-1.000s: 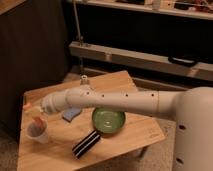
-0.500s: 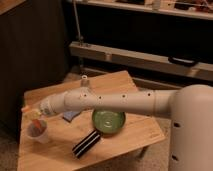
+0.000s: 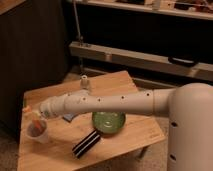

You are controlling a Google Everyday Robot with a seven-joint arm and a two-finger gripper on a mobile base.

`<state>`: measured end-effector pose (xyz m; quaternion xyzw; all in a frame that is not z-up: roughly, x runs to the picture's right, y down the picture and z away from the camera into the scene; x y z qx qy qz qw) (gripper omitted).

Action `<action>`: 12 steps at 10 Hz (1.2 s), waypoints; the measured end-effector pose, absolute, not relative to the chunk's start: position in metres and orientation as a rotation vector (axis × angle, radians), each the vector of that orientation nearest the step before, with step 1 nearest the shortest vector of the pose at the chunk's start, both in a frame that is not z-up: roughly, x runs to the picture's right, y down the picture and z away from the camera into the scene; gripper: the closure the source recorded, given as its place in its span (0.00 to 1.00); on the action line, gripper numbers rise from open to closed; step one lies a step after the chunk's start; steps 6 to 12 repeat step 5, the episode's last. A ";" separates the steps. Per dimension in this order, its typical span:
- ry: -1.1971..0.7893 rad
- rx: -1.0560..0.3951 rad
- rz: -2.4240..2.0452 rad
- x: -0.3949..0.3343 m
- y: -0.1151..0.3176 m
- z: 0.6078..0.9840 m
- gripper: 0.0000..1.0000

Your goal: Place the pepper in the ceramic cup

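The ceramic cup (image 3: pixel 39 134) stands near the left front of the wooden table (image 3: pixel 125 142). The pepper (image 3: pixel 37 123) shows as a small orange-red piece at the cup's mouth. I cannot tell whether it rests inside the cup or is still held. My gripper (image 3: pixel 34 114) is at the end of the white arm (image 3: pixel 110 103), right above the cup and touching or nearly touching the pepper.
A green pan (image 3: pixel 108 121) sits at the table's middle, partly under the arm. A black ridged object (image 3: pixel 86 144) lies in front of it. A small white shaker (image 3: pixel 85 82) stands at the back. A blue item (image 3: pixel 70 117) peeks out under the arm. Dark shelving stands behind.
My gripper has come down a little toward the cup, with the pepper now at the cup's mouth. The cup and the other things have not moved.
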<state>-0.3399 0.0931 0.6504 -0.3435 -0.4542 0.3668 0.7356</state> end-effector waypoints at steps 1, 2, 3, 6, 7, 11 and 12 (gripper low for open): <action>-0.999 -0.750 0.810 -0.340 0.093 0.651 0.20; -1.001 -0.746 0.812 -0.339 0.094 0.652 0.20; -1.003 -0.741 0.815 -0.339 0.094 0.653 0.20; -0.995 -0.777 0.834 -0.337 0.093 0.654 0.20; -0.995 -0.777 0.834 -0.337 0.093 0.654 0.20; -0.995 -0.777 0.834 -0.337 0.093 0.654 0.20; -0.995 -0.777 0.834 -0.337 0.093 0.654 0.20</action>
